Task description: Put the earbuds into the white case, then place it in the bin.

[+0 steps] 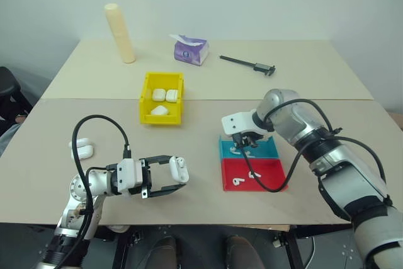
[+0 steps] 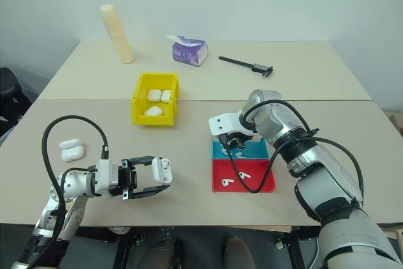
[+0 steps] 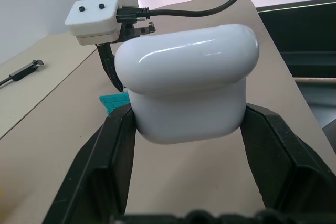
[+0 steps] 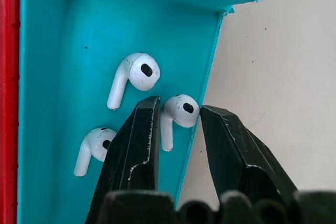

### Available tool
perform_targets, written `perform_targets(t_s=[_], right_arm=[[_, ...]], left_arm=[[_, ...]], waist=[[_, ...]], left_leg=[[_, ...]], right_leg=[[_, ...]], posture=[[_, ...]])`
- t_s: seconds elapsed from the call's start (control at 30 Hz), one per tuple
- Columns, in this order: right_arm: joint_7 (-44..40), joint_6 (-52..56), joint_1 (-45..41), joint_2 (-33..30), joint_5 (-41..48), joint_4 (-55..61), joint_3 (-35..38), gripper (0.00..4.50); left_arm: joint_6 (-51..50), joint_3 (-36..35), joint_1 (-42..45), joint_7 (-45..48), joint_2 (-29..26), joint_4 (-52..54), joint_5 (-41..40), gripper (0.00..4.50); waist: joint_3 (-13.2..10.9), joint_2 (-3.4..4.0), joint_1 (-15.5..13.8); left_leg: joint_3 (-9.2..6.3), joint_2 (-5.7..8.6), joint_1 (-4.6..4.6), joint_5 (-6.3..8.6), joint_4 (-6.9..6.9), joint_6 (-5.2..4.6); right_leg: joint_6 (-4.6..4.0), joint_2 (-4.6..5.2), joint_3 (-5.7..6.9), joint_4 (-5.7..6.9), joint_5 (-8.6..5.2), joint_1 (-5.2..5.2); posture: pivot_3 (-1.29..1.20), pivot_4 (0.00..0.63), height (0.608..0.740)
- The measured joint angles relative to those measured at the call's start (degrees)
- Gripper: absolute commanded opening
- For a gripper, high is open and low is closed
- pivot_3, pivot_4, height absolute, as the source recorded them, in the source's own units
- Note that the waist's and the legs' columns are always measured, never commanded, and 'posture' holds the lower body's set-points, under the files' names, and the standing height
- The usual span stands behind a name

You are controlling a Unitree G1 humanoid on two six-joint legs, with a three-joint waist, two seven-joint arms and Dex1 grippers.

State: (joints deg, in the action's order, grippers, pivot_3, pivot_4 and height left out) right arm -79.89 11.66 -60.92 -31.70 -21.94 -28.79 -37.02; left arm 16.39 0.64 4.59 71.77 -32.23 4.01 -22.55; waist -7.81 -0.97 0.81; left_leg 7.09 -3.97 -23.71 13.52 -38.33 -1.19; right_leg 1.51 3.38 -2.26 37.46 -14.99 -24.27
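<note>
My left gripper point(image 1: 175, 173) is shut on a white case point(image 3: 186, 82), held level above the table's front left; the lid is open. My right gripper point(image 4: 179, 112) points down into the teal tray point(image 1: 269, 150), its fingertips open around the head of one earbud point(image 4: 185, 107) beside the tray wall. Two more earbuds point(image 4: 134, 77) lie loose in that tray. The yellow bin point(image 1: 145, 97) stands at mid-table with three white cases inside.
A red tray point(image 1: 271, 169) with two earbuds adjoins the teal one on the near side. Two spare white cases point(image 1: 80, 148) lie at the left. A cream cylinder point(image 1: 119, 33), a tissue pack point(image 1: 191, 50) and a black caliper point(image 1: 249, 63) sit along the far side.
</note>
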Motion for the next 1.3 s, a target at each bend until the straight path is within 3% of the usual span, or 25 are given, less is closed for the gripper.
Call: perform_targets(t_s=[0.2,0.33,0.93,1.07,1.2,1.3], right_arm=[[0.02,-0.2,0.24,-0.21,0.0,0.03,0.23,1.63],[0.0,-0.3,0.58,-0.33,0.02,0.15,0.8,0.78],[-0.97,3.1,2.44,-1.87,2.46,5.36,4.73,0.78],[-1.03,9.97,3.37,-4.52,6.02,13.32,11.07,0.78],[0.43,22.45,8.2,-7.09,16.79,29.15,25.64,0.78],[3.62,34.32,10.86,-4.54,26.89,40.17,37.86,0.78]], left_arm=[[0.31,0.11,0.0,0.0,0.01,0.0,0.07,2.75],[0.79,0.28,0.0,0.0,0.01,-0.01,0.13,2.75],[1.22,0.6,0.47,-0.21,0.03,-0.55,0.17,2.75],[0.79,0.55,1.83,-0.38,0.5,-0.5,-0.62,2.75],[-4.34,0.6,4.44,-2.89,2.83,2.41,-5.14,2.75],[-9.53,0.69,6.95,-5.65,4.95,6.16,-9.4,2.75]], waist=[[0.0,0.0,0.0],[0.0,0.0,0.0],[0.0,0.0,-0.04],[0.0,0.0,-0.11],[-0.01,-0.01,-0.6],[-0.01,-0.02,-0.75]], left_leg=[[0.0,0.0,0.02,0.0,0.0,0.0],[0.0,0.0,0.04,0.0,0.0,0.0],[0.01,0.0,-0.02,0.0,0.01,0.0],[0.0,0.0,-0.02,0.0,0.0,0.0],[-0.09,0.0,-0.08,0.0,0.0,0.0],[-0.31,0.0,-0.03,0.01,-0.01,0.0]], right_leg=[[0.0,0.0,0.0,0.0,0.0,0.02],[0.0,0.0,-0.01,0.0,0.0,0.03],[0.0,0.0,-0.02,0.0,0.0,-0.03],[0.0,0.01,-0.01,0.0,0.0,-0.01],[0.01,0.02,0.04,-0.05,0.0,0.02],[0.01,0.01,0.02,-0.01,0.0,0.06]], posture=[[0.0,0.15,0.74],[0.0,0.15,0.74],[0.0,0.15,0.74],[0.0,0.15,0.74],[0.0,0.15,0.74],[0.0,0.15,0.74]])
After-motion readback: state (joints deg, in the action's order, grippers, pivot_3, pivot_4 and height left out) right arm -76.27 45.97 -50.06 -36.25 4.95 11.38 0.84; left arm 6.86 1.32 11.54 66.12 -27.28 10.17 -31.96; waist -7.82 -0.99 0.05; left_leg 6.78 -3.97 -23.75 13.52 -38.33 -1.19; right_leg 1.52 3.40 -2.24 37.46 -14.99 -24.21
